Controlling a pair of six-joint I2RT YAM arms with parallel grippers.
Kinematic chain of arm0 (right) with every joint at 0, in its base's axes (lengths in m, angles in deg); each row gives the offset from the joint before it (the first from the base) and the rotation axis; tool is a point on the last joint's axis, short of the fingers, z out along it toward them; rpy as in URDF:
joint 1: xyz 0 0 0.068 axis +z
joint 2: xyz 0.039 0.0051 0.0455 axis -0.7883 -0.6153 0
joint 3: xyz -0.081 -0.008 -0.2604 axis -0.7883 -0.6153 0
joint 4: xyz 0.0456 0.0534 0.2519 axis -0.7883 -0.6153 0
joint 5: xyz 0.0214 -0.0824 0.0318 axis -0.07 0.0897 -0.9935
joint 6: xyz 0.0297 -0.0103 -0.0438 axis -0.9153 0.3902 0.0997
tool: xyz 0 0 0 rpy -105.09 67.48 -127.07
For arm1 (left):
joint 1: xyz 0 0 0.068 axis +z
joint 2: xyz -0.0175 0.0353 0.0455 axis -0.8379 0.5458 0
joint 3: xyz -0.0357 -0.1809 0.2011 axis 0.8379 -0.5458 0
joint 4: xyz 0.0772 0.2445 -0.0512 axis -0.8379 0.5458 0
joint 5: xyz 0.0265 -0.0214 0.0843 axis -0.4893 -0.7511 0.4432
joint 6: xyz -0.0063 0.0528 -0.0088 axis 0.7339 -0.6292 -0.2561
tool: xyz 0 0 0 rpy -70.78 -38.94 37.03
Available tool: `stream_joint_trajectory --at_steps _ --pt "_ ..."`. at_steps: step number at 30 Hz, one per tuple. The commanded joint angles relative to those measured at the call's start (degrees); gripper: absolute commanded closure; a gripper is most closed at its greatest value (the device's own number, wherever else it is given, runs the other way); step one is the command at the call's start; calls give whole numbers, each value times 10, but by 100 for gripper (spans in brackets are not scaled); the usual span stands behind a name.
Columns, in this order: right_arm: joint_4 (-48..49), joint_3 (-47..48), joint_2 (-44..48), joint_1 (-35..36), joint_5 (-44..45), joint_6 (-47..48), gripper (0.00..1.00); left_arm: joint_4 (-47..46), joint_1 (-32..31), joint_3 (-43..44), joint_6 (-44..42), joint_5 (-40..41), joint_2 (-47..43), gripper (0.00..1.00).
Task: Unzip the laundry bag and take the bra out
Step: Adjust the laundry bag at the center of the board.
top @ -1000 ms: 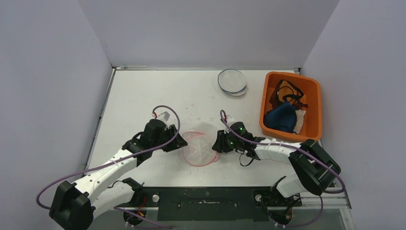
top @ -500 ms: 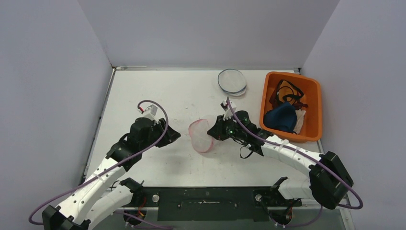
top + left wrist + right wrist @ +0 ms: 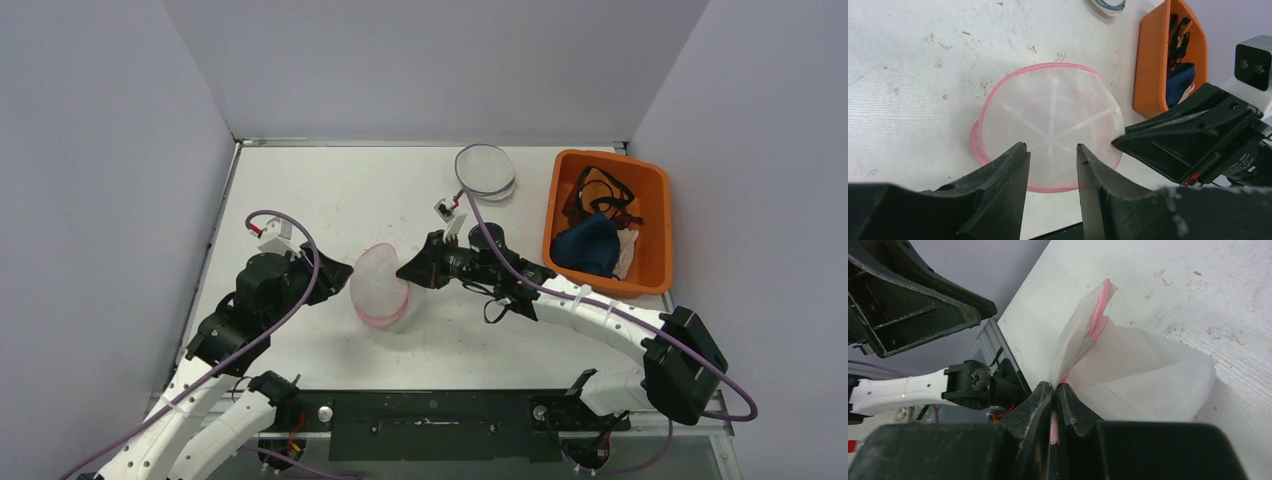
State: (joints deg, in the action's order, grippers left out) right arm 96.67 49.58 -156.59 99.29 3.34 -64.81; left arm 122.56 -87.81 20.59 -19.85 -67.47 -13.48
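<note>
Right gripper (image 3: pixel 410 271) is clamping the laundry bag (image 3: pixel 380 288) by its pink rim (image 3: pixel 1099 310), jaws closed, holding it on edge near the middle of the table (image 3: pixel 300 190). We are noting the left gripper (image 3: pixel 338 273) gaping empty just left of it, facing the bag's flat side.

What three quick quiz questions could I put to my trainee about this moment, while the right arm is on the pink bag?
1. True or false: the left gripper is clamped on the laundry bag.
2. Multiple choice: what part of the bag does the right gripper pinch? A) its pink rim B) the middle of its mesh C) nothing
3. Fill in: the garments lie in the ___ bin on the table's right.

Key: 1 false, its jaws stand open, clear of the bag; 2 A; 3 orange.
</note>
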Motion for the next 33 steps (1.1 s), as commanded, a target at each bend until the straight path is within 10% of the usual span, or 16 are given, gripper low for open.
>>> stream_joint_trajectory --at_steps 1,28,33 --pt "86 -10 12 -15 -22 -49 95 11 5 32 -15 27 -11 62" --pt "99 -219 -20 -106 114 36 94 -238 -34 -142 51 -122 116 66" --pt "70 -227 3 -110 146 51 72 -238 -60 -129 44 -104 148 67"
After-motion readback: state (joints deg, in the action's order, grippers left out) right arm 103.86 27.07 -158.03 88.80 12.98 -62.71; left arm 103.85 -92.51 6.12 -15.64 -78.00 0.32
